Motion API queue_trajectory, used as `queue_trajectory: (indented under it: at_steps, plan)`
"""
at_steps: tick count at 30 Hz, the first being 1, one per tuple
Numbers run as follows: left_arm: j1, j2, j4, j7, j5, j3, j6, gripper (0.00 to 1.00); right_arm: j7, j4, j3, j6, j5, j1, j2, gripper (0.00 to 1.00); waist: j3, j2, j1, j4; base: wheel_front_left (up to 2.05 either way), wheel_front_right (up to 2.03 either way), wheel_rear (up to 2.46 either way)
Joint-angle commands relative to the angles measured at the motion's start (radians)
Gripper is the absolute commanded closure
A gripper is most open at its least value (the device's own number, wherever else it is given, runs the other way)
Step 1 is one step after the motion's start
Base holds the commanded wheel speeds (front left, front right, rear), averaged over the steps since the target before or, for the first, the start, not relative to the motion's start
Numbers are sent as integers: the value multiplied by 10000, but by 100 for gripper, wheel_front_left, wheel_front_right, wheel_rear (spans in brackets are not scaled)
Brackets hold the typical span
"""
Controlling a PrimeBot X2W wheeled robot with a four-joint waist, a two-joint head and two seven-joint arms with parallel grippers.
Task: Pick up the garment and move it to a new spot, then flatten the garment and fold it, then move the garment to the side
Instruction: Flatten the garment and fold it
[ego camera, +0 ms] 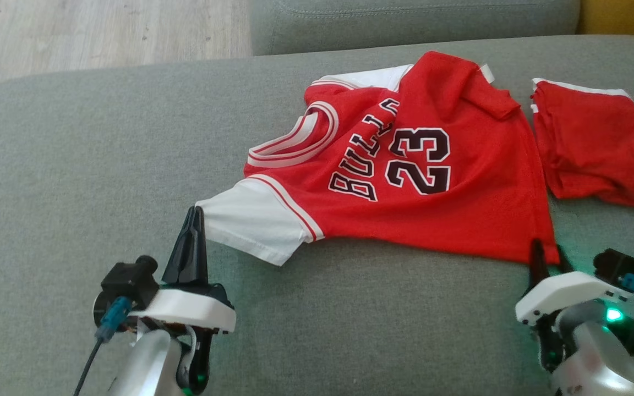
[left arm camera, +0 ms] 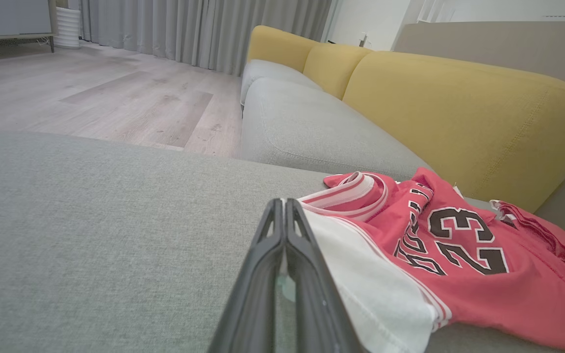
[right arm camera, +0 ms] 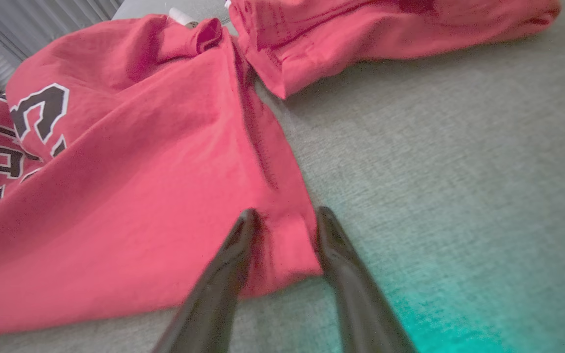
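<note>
The garment [ego camera: 405, 181] is a red jersey with white sleeves and a black "23", lying crumpled on the grey sofa cushion [ego camera: 102, 165]. My left gripper [ego camera: 195, 212] is shut, with its tip touching the corner of the near white sleeve [ego camera: 251, 225]. In the left wrist view the sleeve [left arm camera: 361, 274] lies along the right side of the closed fingers [left arm camera: 263, 274], and its corner is pinched between their tips. My right gripper [ego camera: 548, 253] is open at the jersey's near right hem corner. In the right wrist view that red corner [right arm camera: 285, 240] sits between its two spread fingers [right arm camera: 214, 294].
A second red piece of clothing [ego camera: 597, 148] lies just right of the jersey, almost touching it. Yellow back cushions [left arm camera: 449, 108] rise behind the seat. Wooden floor [ego camera: 102, 33] lies beyond the cushion's far left edge. Bare grey cushion stretches to my left and front.
</note>
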Motion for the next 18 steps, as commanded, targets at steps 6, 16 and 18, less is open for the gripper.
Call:
queue_trajectory:
  at_steps: [6, 16, 18]
  plan:
    - [-292, 125, -532, -116, -360, 439, -222, 100, -347, -120, 1463, -7, 857, -391, 127, 100, -278, 0, 0, -158, 0, 0, 0]
    - [-589, 16, -2398, -133, -943, 1322, -523, 100, -512, -4144, 3438, -7, 1386, -456, -373, 100, -984, 0, 0, -307, 0, 0, 0]
    - [-806, 1, -2724, -133, -1184, 1495, -555, 100, -240, -5101, 3584, -7, 1431, -590, -754, 100, -1143, 0, 0, -316, 0, 0, 0]
